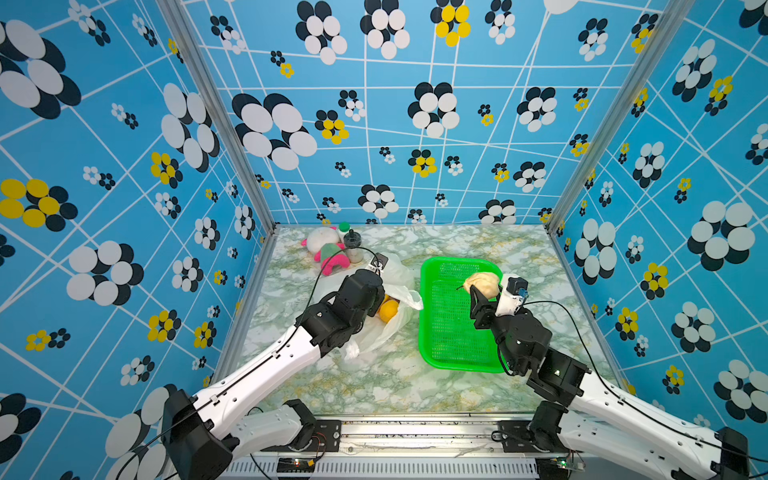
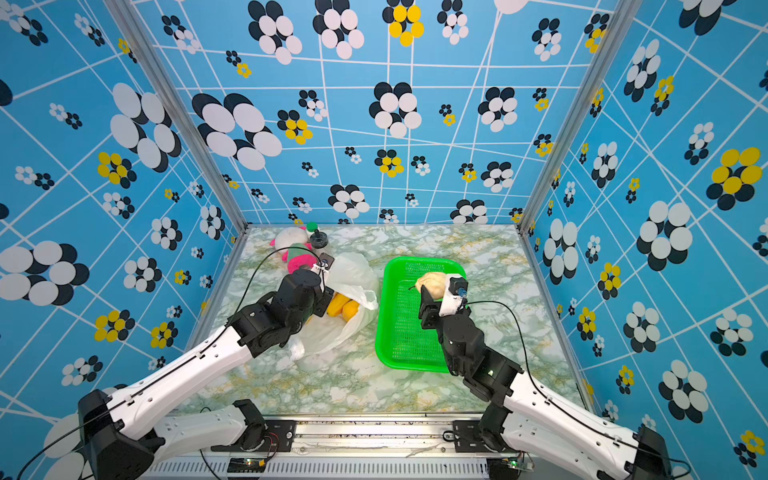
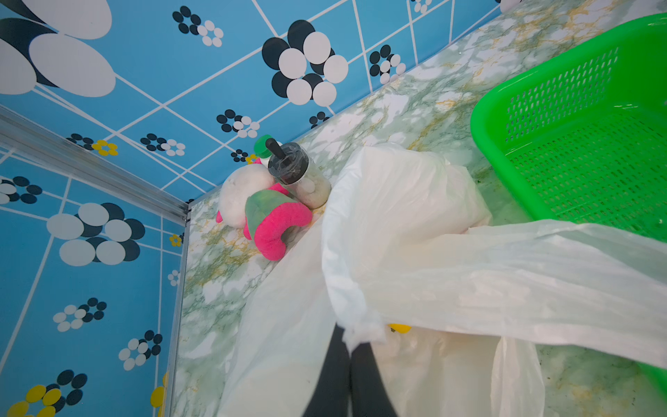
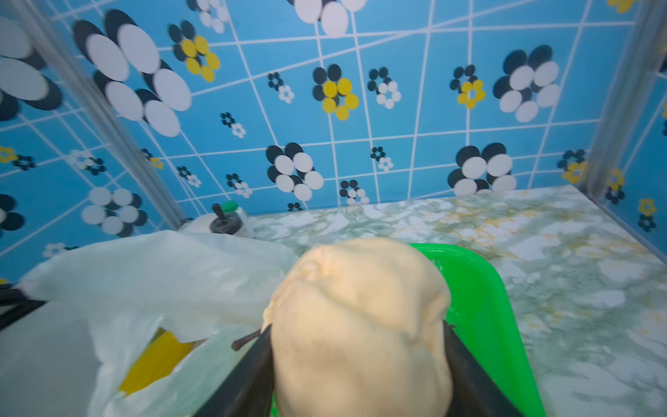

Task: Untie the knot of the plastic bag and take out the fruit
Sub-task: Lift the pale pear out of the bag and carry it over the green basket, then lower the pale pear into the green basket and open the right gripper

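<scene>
Extraction step in hand. Your right gripper (image 4: 357, 368) clamps a cream fruit (image 1: 481, 284) above the green basket (image 1: 449, 332); next, lower and release it there. Your left gripper (image 3: 348, 346) pinches the plastic bag (image 3: 415, 224) rim beside the basket; yellow fruit (image 2: 343, 307) lies inside.

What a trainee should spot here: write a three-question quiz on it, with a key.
1. True or false: the left end effector is open and clear of the plastic bag.
2. The right end effector grips: A) the cream fruit; B) the plastic bag; C) nothing.
3. Fill in: the yellow fruit lies inside the ____.

Key: 1 false, it is shut on the bag's rim; 2 A; 3 plastic bag.
</scene>
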Robot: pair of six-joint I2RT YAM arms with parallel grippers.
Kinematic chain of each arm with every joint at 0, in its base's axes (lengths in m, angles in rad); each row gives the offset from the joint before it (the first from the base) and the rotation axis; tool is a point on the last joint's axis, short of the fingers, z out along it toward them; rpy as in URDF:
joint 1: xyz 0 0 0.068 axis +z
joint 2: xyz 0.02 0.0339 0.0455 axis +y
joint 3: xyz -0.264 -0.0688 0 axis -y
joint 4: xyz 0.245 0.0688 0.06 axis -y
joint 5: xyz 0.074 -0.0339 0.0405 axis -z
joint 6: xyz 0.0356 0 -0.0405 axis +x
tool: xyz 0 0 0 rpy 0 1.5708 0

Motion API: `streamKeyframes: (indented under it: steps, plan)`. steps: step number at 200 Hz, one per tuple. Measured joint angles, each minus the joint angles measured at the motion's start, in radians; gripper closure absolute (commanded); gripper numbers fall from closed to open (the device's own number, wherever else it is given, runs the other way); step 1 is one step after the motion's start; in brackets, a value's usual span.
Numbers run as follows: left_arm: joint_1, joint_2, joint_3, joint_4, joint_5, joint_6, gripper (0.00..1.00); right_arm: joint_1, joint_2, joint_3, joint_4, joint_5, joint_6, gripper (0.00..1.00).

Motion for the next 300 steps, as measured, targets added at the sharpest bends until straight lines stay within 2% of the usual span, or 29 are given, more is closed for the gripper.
streamKeyframes:
  steps: [31, 84, 114, 141, 187, 220, 233, 261, 300]
  plan:
    - [0.000, -0.002, 0.000, 0.000, 0.000, 0.000, 1.00, -0.147, 0.164, 0.034, -0.120, -0.070, 0.079, 0.72]
    - [0.000, -0.017, 0.000, 0.000, 0.000, 0.000, 1.00, -0.362, 0.433, 0.110, -0.148, -0.243, 0.114, 0.70]
    - [0.000, -0.022, 0.000, -0.002, 0.000, 0.000, 1.00, -0.427, 0.609, 0.220, -0.147, -0.304, 0.114, 0.72]
    - [0.000, -0.034, 0.000, -0.002, 0.001, 0.000, 1.00, -0.476, 0.742, 0.315, -0.151, -0.319, 0.114, 0.69]
    - [0.000, -0.038, 0.000, -0.002, 0.003, 0.001, 1.00, -0.543, 0.843, 0.394, -0.171, -0.321, 0.114, 0.60]
    - [0.000, -0.028, 0.001, -0.003, 0.009, 0.002, 1.00, -0.556, 0.916, 0.463, -0.193, -0.343, 0.113, 0.59]
    - [0.000, -0.020, 0.005, -0.007, 0.008, 0.002, 1.00, -0.556, 0.951, 0.499, -0.207, -0.364, 0.113, 0.55]
    - [0.000, -0.019, 0.006, -0.007, 0.010, 0.005, 1.00, -0.556, 0.983, 0.519, -0.210, -0.398, 0.114, 0.38]
    - [0.000, -0.001, 0.008, -0.007, 0.017, 0.007, 1.00, -0.556, 0.990, 0.527, -0.223, -0.408, 0.115, 0.26]
